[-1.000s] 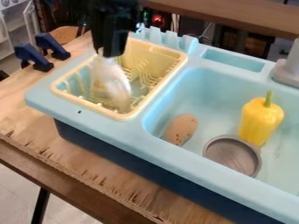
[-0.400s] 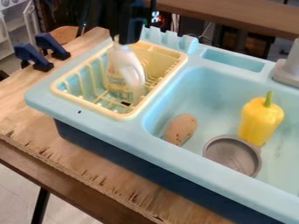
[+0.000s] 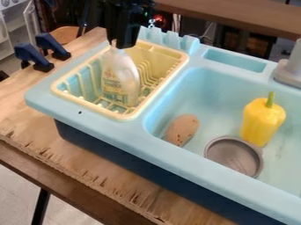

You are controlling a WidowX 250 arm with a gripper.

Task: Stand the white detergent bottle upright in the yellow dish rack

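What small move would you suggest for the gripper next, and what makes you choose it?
I'd probably ease the gripper down very slightly, as a check that the clear detergent bottle is seated. The gripper is right at the bottle's top, and the bottle's lower end is inside the yellow dish rack, but whether its base bears on the rack is unclear.

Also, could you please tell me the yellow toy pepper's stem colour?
The stem is green, clearest in the camera view.
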